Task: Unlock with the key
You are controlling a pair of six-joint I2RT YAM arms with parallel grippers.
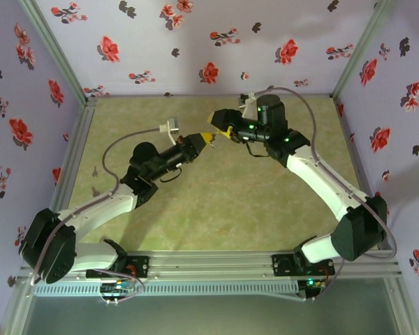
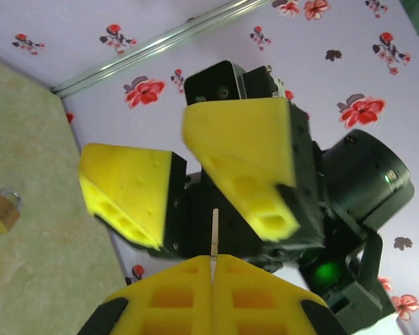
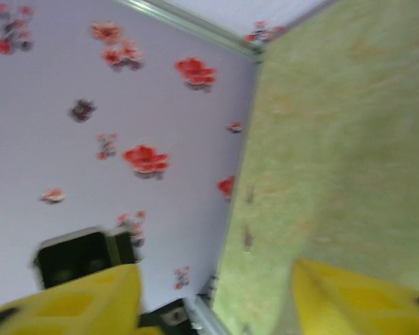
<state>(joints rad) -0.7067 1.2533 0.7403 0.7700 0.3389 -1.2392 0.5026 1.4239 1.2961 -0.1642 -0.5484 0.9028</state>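
Left hand (image 2: 213, 262): clamped on the key (image 2: 214, 234), raised above the worktop (image 2: 42, 279).
Key: thin blade juts straight out past the fingertips, aimed at the right hand.
Right hand (image 3: 216, 269): fingers spread wide, empty, just ahead of the key tip.
Padlock (image 2: 1, 211): lying on the worktop, below and to the right of the left hand, well apart from the key.

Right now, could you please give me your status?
Left gripper, jaws shut on key. Right gripper, jaws open, empty. Padlock lying on table, apart.
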